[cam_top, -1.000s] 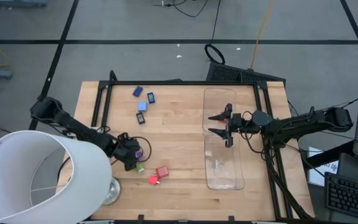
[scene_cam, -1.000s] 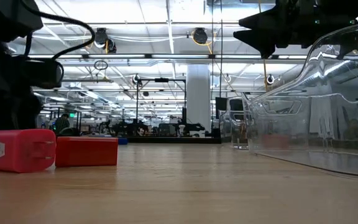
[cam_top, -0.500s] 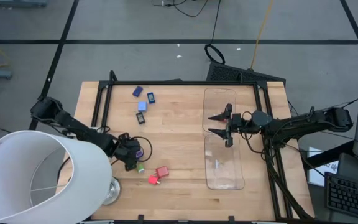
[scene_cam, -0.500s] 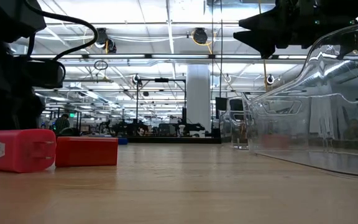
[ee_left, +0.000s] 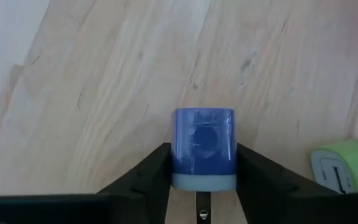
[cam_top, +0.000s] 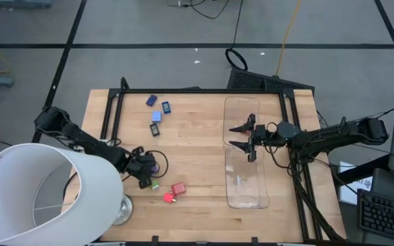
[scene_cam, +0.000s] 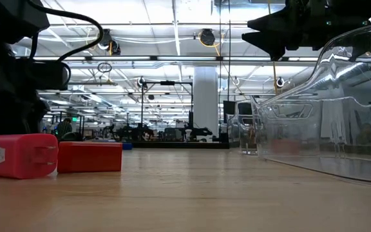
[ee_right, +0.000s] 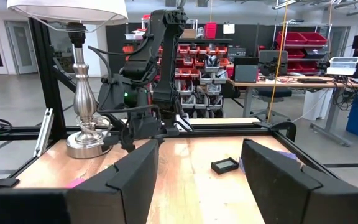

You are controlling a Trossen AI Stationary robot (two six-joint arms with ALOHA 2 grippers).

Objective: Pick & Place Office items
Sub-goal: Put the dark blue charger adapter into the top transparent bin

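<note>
Near the table's front left, a small blue-purple piece (ee_left: 204,146) sits between the fingers of my left gripper (cam_top: 147,171), which is shut on it. A green piece (ee_left: 347,165) lies just beside it on the wood, and two red pieces (cam_top: 178,188) (cam_top: 169,197) lie a little farther right. Several blue and dark pieces (cam_top: 157,116) lie at the far left of the table. My right gripper (cam_top: 241,135) hangs open above the clear tray (cam_top: 246,184) and holds nothing. My left gripper pinches the blue-purple piece by its two opposite sides (ee_left: 178,155) between its two fingers (ee_left: 151,177). The fingers slant steeply down on it from the table's left. The piece appears to sit on the wood; whether it is lifted, I cannot tell.
A big white lampshade (cam_top: 40,198) and the lamp's metal base (cam_top: 120,208) crowd the front left corner, close in front of my left arm. A black frame rail (cam_top: 197,91) runs along the far edge. Bare wood lies between the pieces and the tray.
</note>
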